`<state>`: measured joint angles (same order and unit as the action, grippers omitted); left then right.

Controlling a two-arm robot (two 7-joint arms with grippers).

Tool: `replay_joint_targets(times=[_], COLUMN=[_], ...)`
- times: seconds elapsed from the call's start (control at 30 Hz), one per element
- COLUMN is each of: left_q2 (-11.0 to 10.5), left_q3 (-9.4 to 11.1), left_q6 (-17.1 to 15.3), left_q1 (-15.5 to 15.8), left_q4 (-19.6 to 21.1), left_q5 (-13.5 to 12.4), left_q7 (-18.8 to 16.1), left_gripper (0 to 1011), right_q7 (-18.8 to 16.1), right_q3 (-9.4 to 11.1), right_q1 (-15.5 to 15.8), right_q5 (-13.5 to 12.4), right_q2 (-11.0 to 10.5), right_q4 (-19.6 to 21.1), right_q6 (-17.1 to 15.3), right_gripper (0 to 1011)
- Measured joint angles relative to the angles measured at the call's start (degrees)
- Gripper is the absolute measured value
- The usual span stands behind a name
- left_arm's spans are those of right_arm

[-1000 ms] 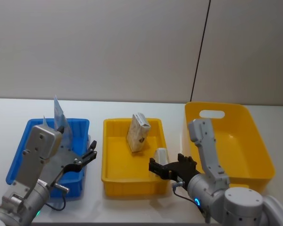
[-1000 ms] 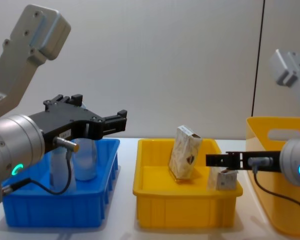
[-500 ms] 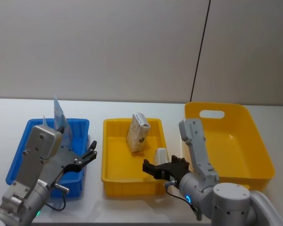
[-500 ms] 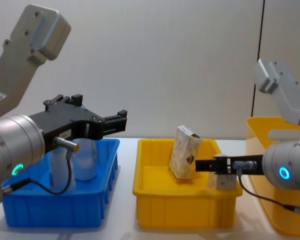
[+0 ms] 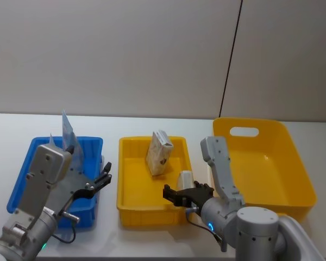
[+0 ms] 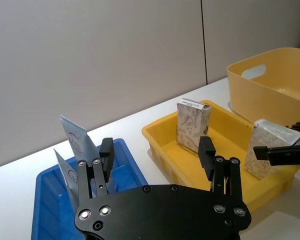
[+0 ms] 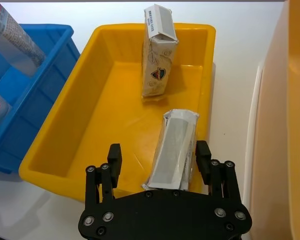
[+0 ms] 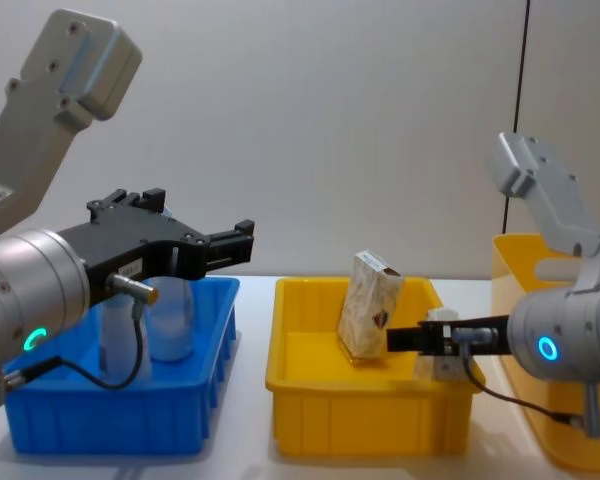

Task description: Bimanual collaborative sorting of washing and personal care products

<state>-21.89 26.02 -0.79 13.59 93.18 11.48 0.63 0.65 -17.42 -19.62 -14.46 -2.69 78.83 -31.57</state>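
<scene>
The right gripper [image 7: 159,151], fingers spread, straddled the whitish packet [image 7: 174,142] in the yellow tray [image 7: 85,102]. The left gripper [image 6: 156,148] hovered, fingers apart, over the blue tray's [image 5: 23,176] right edge.

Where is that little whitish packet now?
In the head view the whitish packet leans in the yellow tray's front right corner, by the beige carton, between the right end effector's open fingers.

Grey arms [image 8: 40,110], black pincers [image 6: 156,150], seemingly teal lights [image 8: 548,348]

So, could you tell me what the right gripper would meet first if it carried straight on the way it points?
The small whitish packet, seemingly between the open jaws of the right gripper in the yellow tray; the beige carton stands farther on.
</scene>
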Motion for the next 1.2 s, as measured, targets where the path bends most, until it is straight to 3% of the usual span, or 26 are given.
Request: replay_joint_targets(times=[0.07, 0.63, 0.93, 1.2], left_q2=[0.0, 0.0, 0.0, 0.0], left_q3=[0.0, 0.0, 0.0, 0.0], left_q6=[0.0, 0.0, 0.0, 0.0], left_q1=[0.0, 0.0, 0.0, 0.0], left_q4=[0.0, 0.0, 0.0, 0.0], left_q5=[0.0, 0.0, 0.0, 0.0], left_q7=[0.0, 0.0, 0.0, 0.0], left_gripper=[1001, 1001, 1001, 1001], right_q7=[0.0, -0.4, -0.4, -1.2], right_q3=[0.0, 0.3, 0.0, -0.6], right_q1=[-0.2, -1.6, -1.8, -1.7], right_q5=[0.1, 1.0, 1.8, 3.1], right_q2=[0.1, 1.0, 1.2, 0.7], right_q4=[-0.2, -2.5, -2.8, -2.3], right_q6=[0.0, -0.2, 0.5, 3.5], right_gripper=[906, 362, 338, 299])
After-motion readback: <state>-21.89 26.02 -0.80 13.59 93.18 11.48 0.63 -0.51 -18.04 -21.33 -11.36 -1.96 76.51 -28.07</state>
